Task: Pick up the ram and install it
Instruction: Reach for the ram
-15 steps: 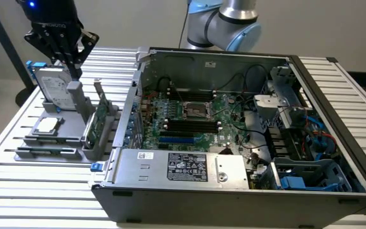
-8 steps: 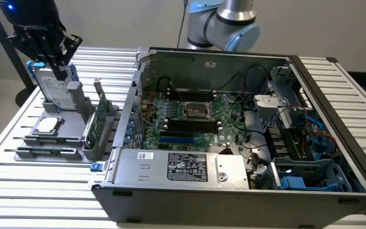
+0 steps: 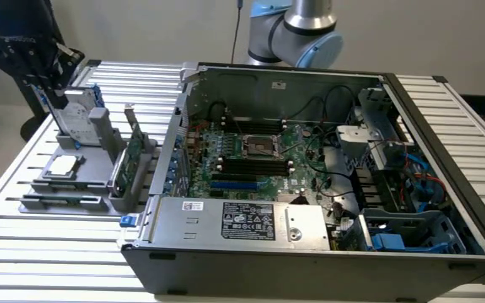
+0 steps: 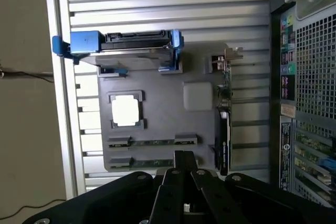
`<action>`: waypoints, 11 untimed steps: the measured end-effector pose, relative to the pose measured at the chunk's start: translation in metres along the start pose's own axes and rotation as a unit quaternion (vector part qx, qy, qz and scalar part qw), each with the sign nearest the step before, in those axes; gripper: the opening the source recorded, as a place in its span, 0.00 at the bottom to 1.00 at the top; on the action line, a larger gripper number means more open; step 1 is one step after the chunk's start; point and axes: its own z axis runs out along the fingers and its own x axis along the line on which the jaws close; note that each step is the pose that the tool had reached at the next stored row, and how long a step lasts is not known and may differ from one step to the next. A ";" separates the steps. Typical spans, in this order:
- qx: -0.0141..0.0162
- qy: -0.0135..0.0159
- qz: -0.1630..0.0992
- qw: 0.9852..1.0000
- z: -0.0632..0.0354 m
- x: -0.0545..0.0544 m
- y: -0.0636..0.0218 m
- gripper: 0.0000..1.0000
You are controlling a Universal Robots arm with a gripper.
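The ram (image 4: 152, 141) is a slim dark-green stick lying in a holder on the grey tray (image 4: 157, 85), with a second stick (image 4: 144, 161) beside it. In the exterior view the sticks (image 3: 64, 201) lie along the tray's near edge. My gripper (image 4: 184, 157) hangs above the tray with its jaws shut and nothing between them, its tips high above the sticks. From the exterior view the gripper (image 3: 55, 95) is at the far left, above the tray. The open computer case (image 3: 310, 252) shows the motherboard's black slots (image 3: 255, 166).
The tray also carries a silver hard drive in a blue frame (image 4: 123, 43), a processor chip (image 4: 126, 109) and an upright green card with a metal bracket (image 3: 129, 161). The case wall (image 4: 310, 77) stands close beside the tray. A power supply (image 3: 242, 221) covers the case's near side.
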 end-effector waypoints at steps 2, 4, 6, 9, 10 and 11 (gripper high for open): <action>0.000 0.000 0.000 1.000 0.0006 0.005 -0.0017 0.11; 0.000 0.000 0.000 1.000 0.0009 0.008 -0.0048 0.11; 0.000 0.000 -0.001 1.000 0.0011 0.008 -0.0097 0.11; 0.000 0.000 -0.003 1.000 0.0011 0.007 -0.0186 0.11; 0.000 0.000 -0.003 1.000 0.0011 0.007 -0.0218 0.11; 0.000 0.000 -0.004 1.000 0.0012 0.007 -0.0254 0.11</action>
